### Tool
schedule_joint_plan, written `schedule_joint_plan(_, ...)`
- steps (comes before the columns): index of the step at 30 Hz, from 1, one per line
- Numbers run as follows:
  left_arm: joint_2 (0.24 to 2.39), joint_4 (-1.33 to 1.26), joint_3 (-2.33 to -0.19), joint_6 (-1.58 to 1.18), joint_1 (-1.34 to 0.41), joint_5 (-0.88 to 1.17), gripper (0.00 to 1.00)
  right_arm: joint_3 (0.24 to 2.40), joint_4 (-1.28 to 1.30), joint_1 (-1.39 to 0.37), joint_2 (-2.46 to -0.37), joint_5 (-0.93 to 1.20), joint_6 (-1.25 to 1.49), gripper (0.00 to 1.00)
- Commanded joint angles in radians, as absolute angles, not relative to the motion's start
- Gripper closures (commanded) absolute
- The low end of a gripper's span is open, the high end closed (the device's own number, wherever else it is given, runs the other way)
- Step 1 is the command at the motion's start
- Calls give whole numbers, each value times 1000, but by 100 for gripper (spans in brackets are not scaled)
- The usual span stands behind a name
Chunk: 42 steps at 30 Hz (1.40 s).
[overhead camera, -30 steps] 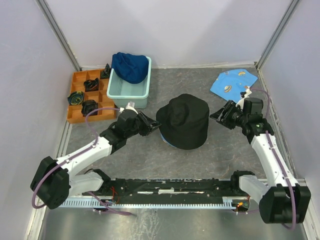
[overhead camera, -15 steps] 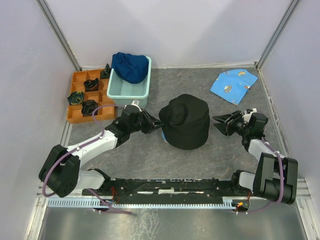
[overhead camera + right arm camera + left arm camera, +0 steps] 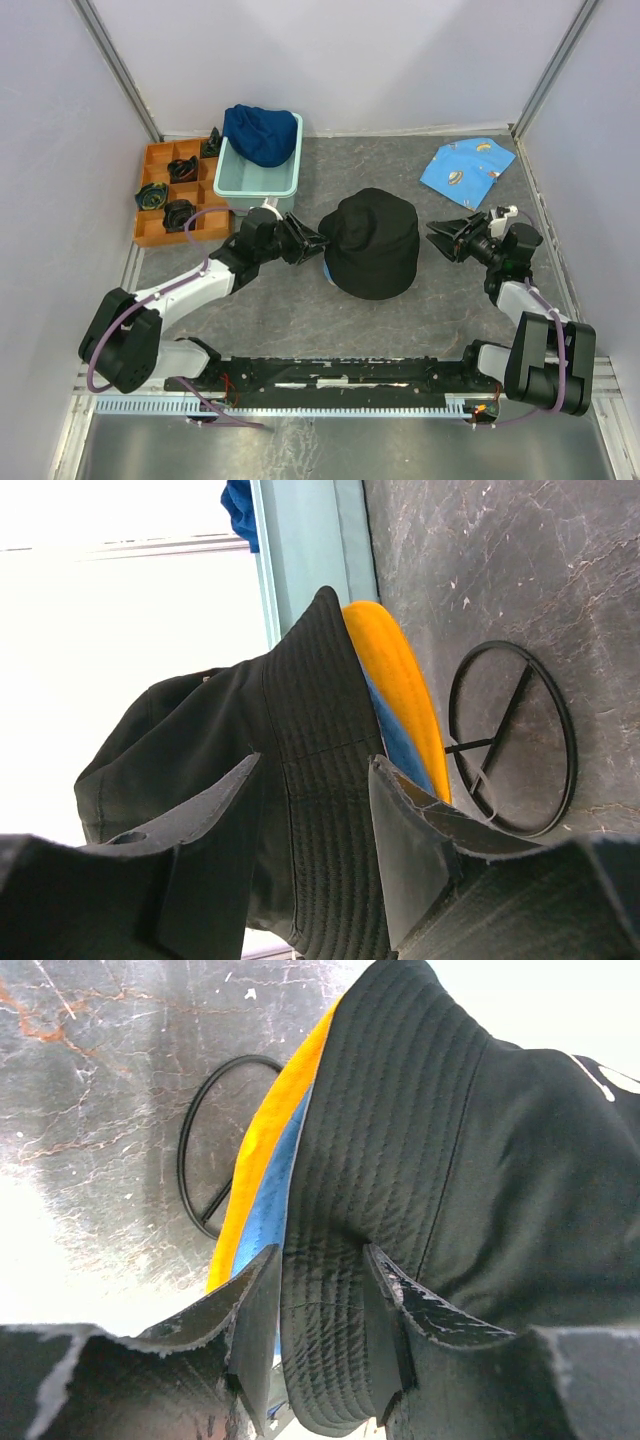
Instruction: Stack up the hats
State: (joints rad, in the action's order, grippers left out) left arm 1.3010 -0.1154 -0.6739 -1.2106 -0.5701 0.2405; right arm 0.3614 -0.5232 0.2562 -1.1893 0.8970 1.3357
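Observation:
The black hat (image 3: 370, 243) sits on top of a stack in the middle of the table. In the left wrist view the yellow-orange hat (image 3: 260, 1140) and the light blue hat (image 3: 265, 1215) show as brims under it. The dark navy hat (image 3: 260, 133) lies in the mint tub (image 3: 255, 186). My left gripper (image 3: 318, 243) is open at the stack's left side, with the black brim (image 3: 325, 1290) between its fingers. My right gripper (image 3: 436, 238) is open just right of the stack, apart from it and facing the black brim (image 3: 315, 810).
An orange compartment tray (image 3: 150, 236) with dark items stands at the back left beside the tub. A flat light-blue printed cloth (image 3: 465, 168) lies at the back right. A black wire ring (image 3: 510, 738) lies on the table under the stack. Walls close in on three sides.
My left gripper has opened, and now its fingers straddle the black brim. My right arm has dropped low and turned its open gripper toward the stack's right side.

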Motion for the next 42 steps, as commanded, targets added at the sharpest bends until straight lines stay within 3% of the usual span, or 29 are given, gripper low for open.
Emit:
schedule_joint_plan(1,1280,-267,-649,-1228,-560,264,54,360,-586,260,-1201,931,1333,46)
schedule_joint_plan(12,1244,-362,-557,-1213,-545,229,50,379,-593,259,-1221,937,1335,48)
schedule_joint_plan(21,1252,-775,-402,-1297,-493,284,43,368,-578,258,-1223,941,1327,49)
schedule_joint_plan(30,1321,-896,-391,-1342,-484,334,43,372,-565,259,-1222,941,1325,49)
schedule_joint_plan(37,1334,-884,-390,-1332,-483,357,43,376,-556,260,-1213,935,1326,50)
schedule_joint_plan(42,1222,-667,-414,-1238,-466,301,40,376,-552,259,-1208,935,1324,50)
